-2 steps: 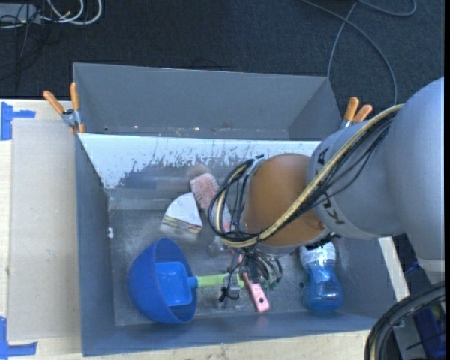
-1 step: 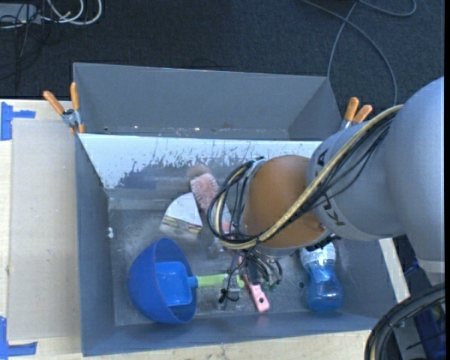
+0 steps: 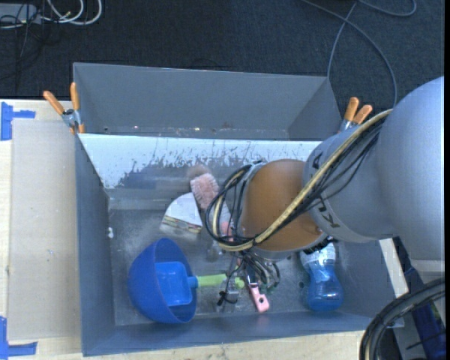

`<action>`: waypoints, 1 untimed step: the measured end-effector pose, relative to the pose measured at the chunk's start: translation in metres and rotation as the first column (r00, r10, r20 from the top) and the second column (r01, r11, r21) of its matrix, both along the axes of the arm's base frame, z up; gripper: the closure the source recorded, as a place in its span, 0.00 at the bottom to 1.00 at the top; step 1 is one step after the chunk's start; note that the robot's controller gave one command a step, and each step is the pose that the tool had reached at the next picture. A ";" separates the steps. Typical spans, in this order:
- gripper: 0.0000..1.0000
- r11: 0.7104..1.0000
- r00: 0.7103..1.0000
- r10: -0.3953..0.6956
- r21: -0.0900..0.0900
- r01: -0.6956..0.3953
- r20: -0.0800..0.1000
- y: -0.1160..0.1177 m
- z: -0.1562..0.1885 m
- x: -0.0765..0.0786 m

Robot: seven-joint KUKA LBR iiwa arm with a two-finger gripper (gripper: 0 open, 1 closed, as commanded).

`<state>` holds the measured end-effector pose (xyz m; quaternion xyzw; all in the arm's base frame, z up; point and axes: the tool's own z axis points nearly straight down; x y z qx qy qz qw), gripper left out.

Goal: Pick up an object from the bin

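My gripper (image 3: 244, 277) hangs low over the front middle of the bin, under the arm's orange cover. Right beneath it lies a light green handle (image 3: 212, 280) that runs left to a blue square scoop (image 3: 170, 283) resting in a round blue bowl (image 3: 159, 282). A small pink piece (image 3: 259, 299) lies just to the front right of the gripper. Whether the gripper touches the green handle or the pink piece I cannot tell.
A blue plastic bottle (image 3: 322, 283) lies at the front right. A white card-like piece (image 3: 184, 213) and a pink brush-like thing (image 3: 205, 189) lie toward the back middle. The arm and its cables cover the bin's right half.
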<state>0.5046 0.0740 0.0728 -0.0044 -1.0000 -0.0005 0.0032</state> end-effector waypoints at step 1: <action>0.00 0.990 0.990 -0.143 0.001 0.143 0.006 -0.006 -0.003 0.006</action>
